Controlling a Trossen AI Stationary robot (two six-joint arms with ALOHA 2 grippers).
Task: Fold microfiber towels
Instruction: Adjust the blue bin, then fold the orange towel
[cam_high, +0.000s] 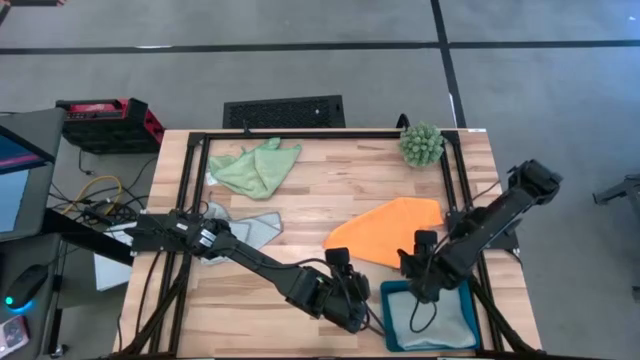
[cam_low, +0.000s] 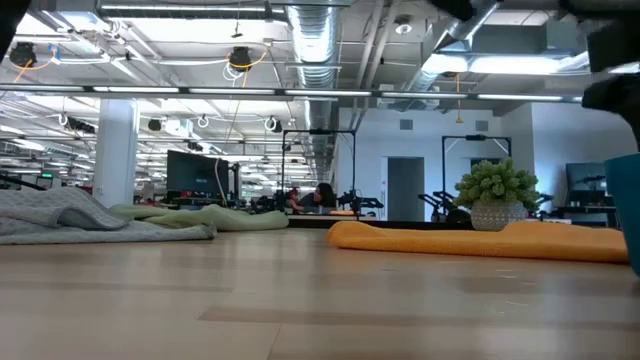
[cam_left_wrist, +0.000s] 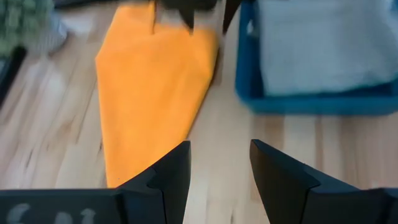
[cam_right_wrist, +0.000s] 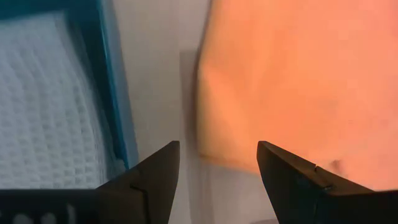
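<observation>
A folded orange towel (cam_high: 385, 232) lies flat on the table right of centre, also seen in the left wrist view (cam_left_wrist: 155, 87) and the right wrist view (cam_right_wrist: 298, 81). A light green towel (cam_high: 255, 167) lies crumpled at the far left, and a blue-grey one (cam_high: 245, 228) at the left. A pale towel (cam_high: 440, 318) lies in the teal tray (cam_high: 388, 300). My left gripper (cam_left_wrist: 219, 155) hovers open just near of the orange towel. My right gripper (cam_right_wrist: 217, 152) hangs open, pointing down, between the orange towel's edge and the tray.
A spiky green ball plant (cam_high: 421, 144) stands at the far right of the table. A black frame (cam_high: 195, 190) runs round the tabletop. Bare wood (cam_high: 320, 190) shows between the green and orange towels.
</observation>
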